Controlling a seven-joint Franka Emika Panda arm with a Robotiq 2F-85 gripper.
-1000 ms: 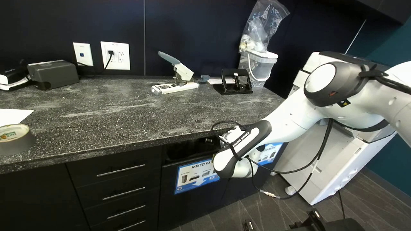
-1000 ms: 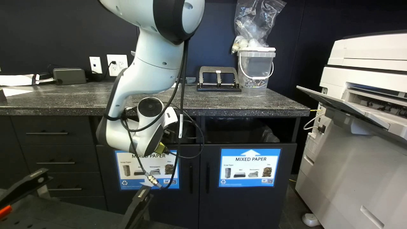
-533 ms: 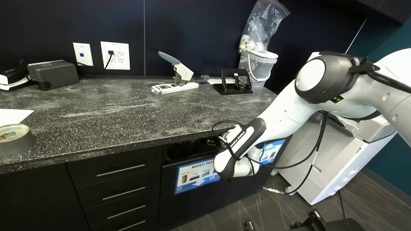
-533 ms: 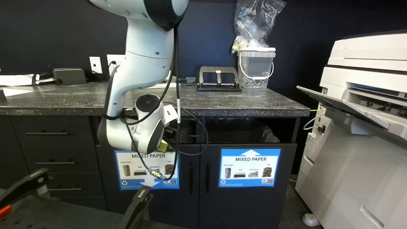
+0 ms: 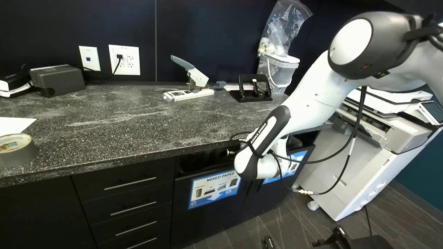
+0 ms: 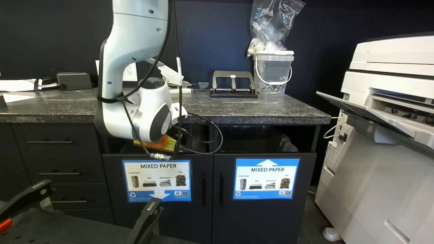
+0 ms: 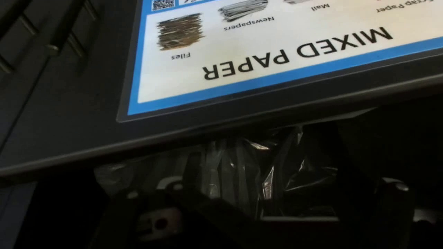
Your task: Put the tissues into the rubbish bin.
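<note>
At the left edge of an exterior view, a roll of grey tape (image 5: 17, 151) lies on the dark speckled worktop (image 5: 121, 128), a white sheet of paper (image 5: 14, 125) showing just above it. A grey box-shaped device (image 5: 59, 80) sits at upper left. A heavy-duty stapler (image 5: 198, 79) stands at upper centre; below it, under the worktop's front edge, is the dark opening of the rubbish bin (image 5: 199, 163), fronted by a sign (image 5: 214, 188) reading MIXED PAPER. Right of centre, the robot arm's wrist (image 5: 259, 155) hangs low and hides the gripper there. A black hole punch (image 5: 255, 90) and a clear bucket (image 5: 281, 73) stand beyond it, with a printer (image 5: 373, 166) at the right.

In the wrist view, a door handle (image 7: 69, 26) is at upper left. Along the dim bottom of the frame the gripper (image 7: 282, 193) has its fingers wide apart, one side left of centre, the other at lower right. The gap shows a wrinkled clear plastic liner (image 7: 238, 173); whether the gripper touches it cannot be told. Nor can the place of the tissues: a pale strip (image 7: 299, 218) low between the fingers is too dim to identify.
</note>
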